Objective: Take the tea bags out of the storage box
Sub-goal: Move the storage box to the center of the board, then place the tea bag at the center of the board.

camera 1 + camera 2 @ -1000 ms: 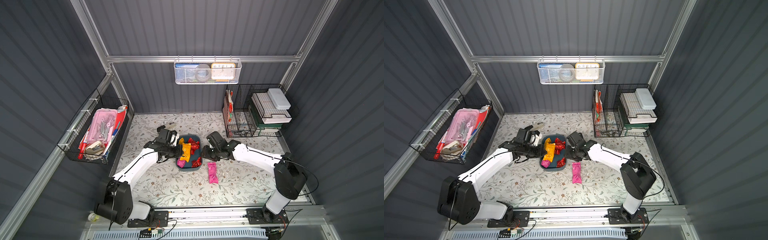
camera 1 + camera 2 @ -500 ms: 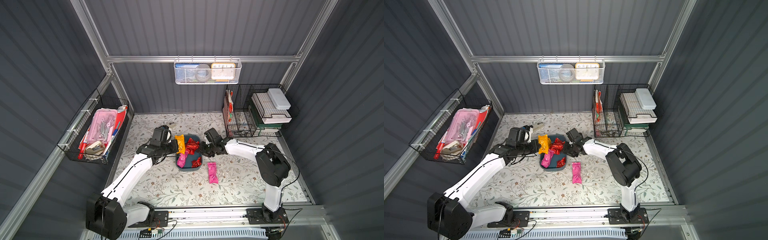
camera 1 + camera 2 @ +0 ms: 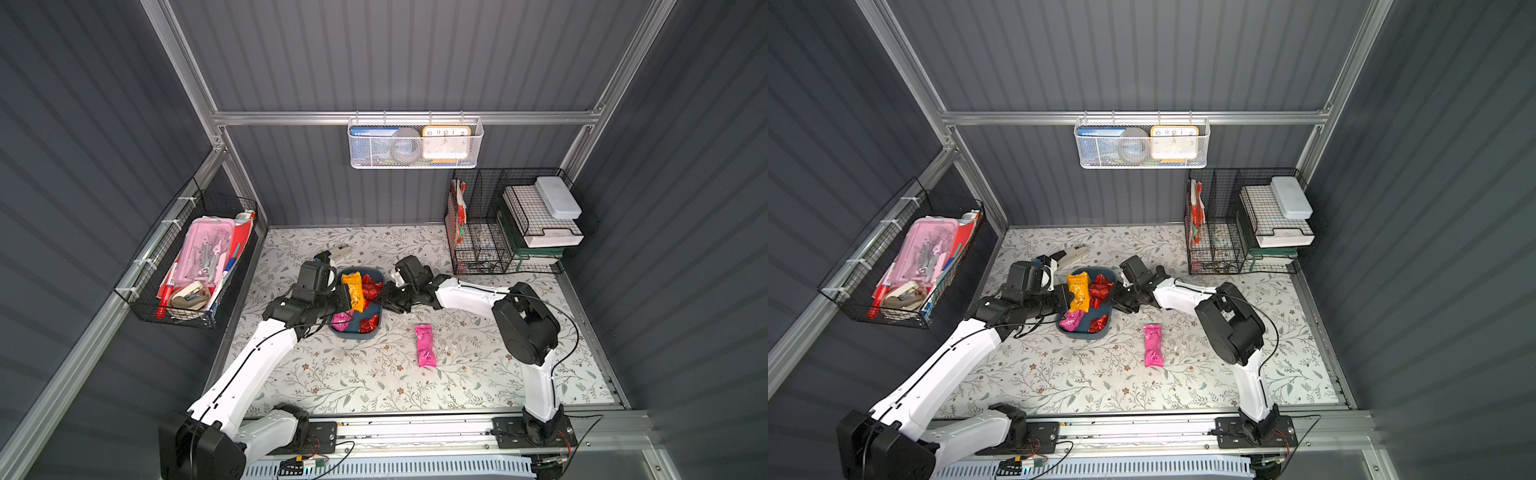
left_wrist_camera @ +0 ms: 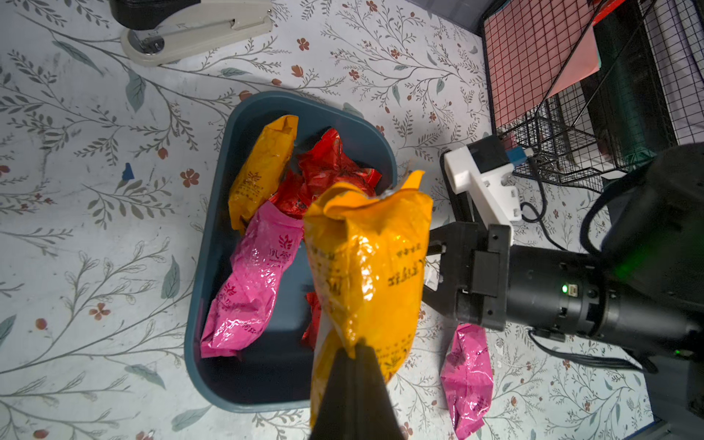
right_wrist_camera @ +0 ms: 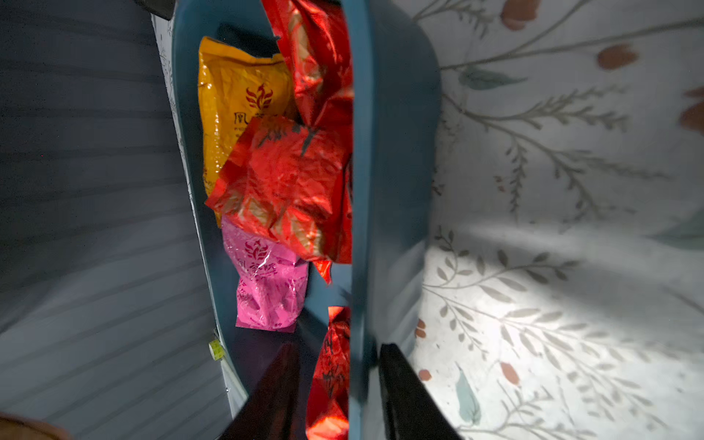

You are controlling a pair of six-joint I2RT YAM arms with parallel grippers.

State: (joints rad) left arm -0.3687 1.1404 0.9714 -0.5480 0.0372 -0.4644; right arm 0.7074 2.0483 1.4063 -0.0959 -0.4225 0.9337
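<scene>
An orange-yellow foil tea bag (image 4: 365, 266), glossy, crinkled and printed with black Chinese characters, is held clamped in the left gripper (image 4: 354, 354) above the storage box (image 4: 207, 244). In that teal, round-cornered plastic tray lie a second orange sachet (image 4: 263, 167) bearing a red crest, a magenta sachet (image 4: 255, 282) and crumpled red sachets (image 4: 327, 167). The box's wall is straddled by the right gripper (image 5: 337, 348), jaws apart; whether it is pinched cannot be told. A second magenta sachet (image 3: 424, 345) lies on the floral table (image 3: 374, 382).

Teal box (image 4: 266, 375); bags (image 4: 251, 282) orange, red, pink.
</scene>
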